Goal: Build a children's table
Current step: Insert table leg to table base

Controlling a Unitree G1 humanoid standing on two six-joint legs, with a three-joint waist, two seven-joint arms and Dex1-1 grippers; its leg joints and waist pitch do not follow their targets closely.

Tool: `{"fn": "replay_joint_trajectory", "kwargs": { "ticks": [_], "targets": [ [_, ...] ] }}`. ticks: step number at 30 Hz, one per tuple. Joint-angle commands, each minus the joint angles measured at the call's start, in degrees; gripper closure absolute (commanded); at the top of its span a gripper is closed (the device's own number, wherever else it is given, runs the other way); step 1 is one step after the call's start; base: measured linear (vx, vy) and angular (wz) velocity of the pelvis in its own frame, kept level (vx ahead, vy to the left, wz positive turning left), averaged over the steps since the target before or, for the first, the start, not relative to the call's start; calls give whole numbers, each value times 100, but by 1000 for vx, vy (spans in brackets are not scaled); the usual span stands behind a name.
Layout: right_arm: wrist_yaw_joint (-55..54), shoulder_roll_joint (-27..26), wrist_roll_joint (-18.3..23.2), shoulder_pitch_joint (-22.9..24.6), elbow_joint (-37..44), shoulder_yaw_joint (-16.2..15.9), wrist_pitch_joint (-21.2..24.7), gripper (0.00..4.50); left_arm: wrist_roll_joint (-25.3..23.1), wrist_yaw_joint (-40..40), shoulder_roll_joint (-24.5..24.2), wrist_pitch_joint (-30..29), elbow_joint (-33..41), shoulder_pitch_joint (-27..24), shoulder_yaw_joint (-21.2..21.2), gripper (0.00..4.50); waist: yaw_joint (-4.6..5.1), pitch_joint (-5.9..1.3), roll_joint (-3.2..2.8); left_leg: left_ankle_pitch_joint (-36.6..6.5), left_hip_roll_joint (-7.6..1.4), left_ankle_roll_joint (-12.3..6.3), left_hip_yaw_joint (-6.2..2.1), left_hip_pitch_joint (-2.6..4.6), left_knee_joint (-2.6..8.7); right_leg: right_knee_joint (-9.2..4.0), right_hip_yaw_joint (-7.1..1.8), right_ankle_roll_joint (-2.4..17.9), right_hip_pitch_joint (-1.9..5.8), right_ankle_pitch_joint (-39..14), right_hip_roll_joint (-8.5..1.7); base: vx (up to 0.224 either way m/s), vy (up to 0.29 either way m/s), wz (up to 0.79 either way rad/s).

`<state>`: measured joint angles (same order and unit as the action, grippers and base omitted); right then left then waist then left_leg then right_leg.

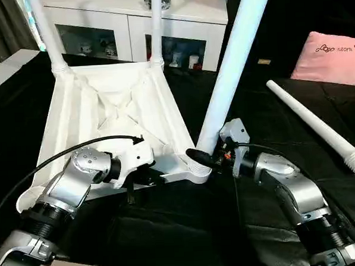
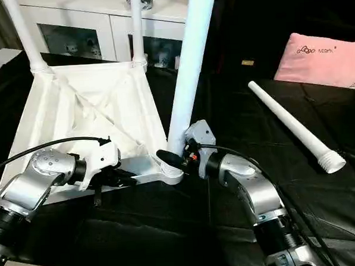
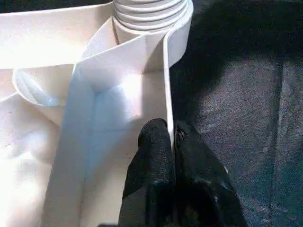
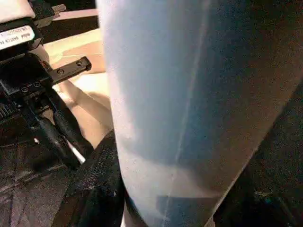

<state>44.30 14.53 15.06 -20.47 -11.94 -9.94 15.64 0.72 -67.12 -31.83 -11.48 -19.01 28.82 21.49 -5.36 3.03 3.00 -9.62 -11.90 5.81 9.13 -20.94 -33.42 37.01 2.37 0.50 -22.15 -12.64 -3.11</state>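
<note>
The tabletop (image 1: 113,106) lay upside down before me, two legs (image 1: 156,27) in its far corners. A loose leg (image 1: 317,125) lay to its right.

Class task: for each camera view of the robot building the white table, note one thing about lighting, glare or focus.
Left eye view: the upright white plastic tube leg looks bluish.
Left wrist view: the white ribbed plastic tabletop is washed out by glare.
Right wrist view: that leg, very near, is soft and shaded blue-grey.
</note>
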Motion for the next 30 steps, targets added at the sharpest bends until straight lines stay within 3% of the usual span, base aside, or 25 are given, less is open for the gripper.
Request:
{"fn": "replay_joint_trajectory", "kwargs": {
  "ticks": [1,7,8,12,17,18,20,26,30],
  "targets": [
    [47,-38,-48,-65,-255,-28,83,257,-162,-8,-32,66,-114,122,56,450,-23,-302,-109,-1553,-124,152,-8,69,440,-555,-261,912,174,-1372,-432,0,0,0],
    [0,-220,279,-123,-555,306,155,257,-172,-40,-68,98,-164,158,37,450,-26,-300,-141,-1763,-123,199,-31,79,453,-577,-261,904,169,-1635,-452,0,0,0],
    [-13,-233,318,-113,-569,350,161,257,-174,-39,-73,97,-167,161,33,450,-22,-300,-132,-1759,-129,200,-30,80,456,-577,-260,923,166,-1570,-446,0,0,0],
    [-67,-329,550,121,-608,635,92,257,-187,-38,-100,85,-231,221,-1,450,-42,-320,-198,-1666,-126,197,-34,73,451,-541,-255,1052,186,-1103,-437,0,0,0],
    [-36,-363,488,313,-666,655,-85,257,-217,-44,-89,118,-330,264,-9,450,-64,-316,-222,-1654,-115,191,-23,71,446,-550,-253,1075,197,-1121,-441,0,0,0],
    [-36,-391,492,480,-629,655,-182,257,-239,-12,-73,110,-373,290,-8,450,-71,-307,-254,-1711,-114,198,-26,74,454,-563,-253,1060,191,-1207,-439,0,0,0],
    [-48,-412,500,578,-603,654,-241,257,-250,6,-68,111,-397,303,-9,450,-89,-314,-238,-1740,-121,192,-30,82,457,-573,-255,1034,196,-1269,-447,0,0,0],
    [-96,-531,478,974,-664,717,-700,257,-285,73,-48,138,-504,343,-38,450,-129,-311,-275,-1819,-125,184,-35,87,468,-586,-257,1027,178,-1330,-450,0,0,0],
    [-44,-440,203,1232,-702,508,-1085,257,-300,116,-42,165,-554,347,-61,450,-134,-304,-260,-1824,-125,154,-35,78,478,-601,-257,987,177,-1426,-448,0,0,0]
  ]
}}
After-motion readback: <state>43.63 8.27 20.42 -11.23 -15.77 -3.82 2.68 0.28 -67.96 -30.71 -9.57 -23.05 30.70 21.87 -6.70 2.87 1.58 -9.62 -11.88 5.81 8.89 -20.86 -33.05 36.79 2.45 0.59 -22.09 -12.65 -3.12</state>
